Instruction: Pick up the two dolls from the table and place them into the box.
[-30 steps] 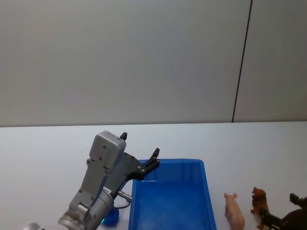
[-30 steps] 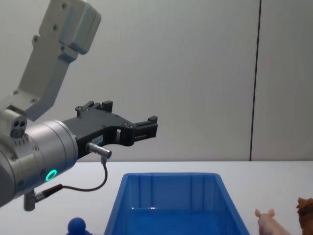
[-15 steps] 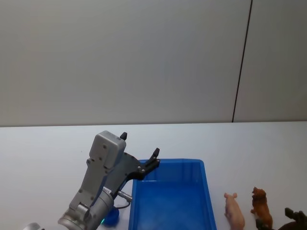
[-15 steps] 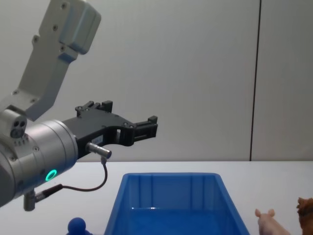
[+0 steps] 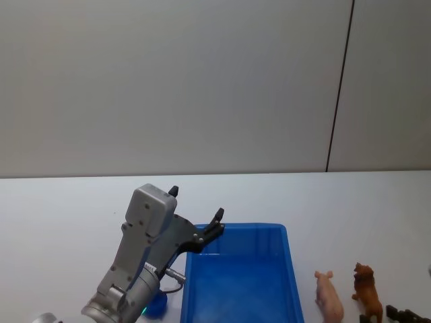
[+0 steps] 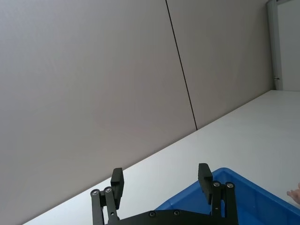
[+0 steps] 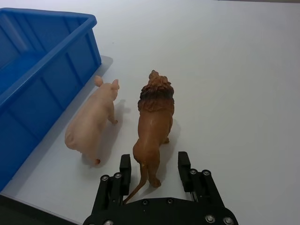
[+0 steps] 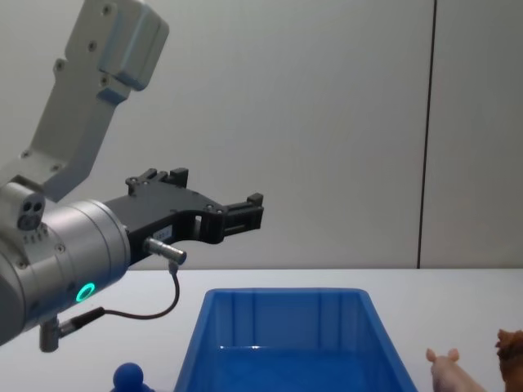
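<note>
White table (image 7: 234, 70) | grey wall (image 5: 168, 81) | left tool (image 6: 161, 180) spread, empty | right tool (image 7: 154, 161) spread astride brown doll (image 7: 157, 117)

A plain pale grey wall (image 5: 202, 87) rises behind the left gripper (image 6: 160, 172), meeting the white table (image 5: 60, 208) in a straight line beyond it. A thin dark vertical seam (image 5: 340, 87) splits the wall off to that gripper's right.

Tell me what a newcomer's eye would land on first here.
The bright blue box on the white table stands out, with the left gripper raised near its far left corner, jaws open. Right of the box stand a pink pig and a brown lion, side by side, with the right gripper open just behind the lion.
</note>
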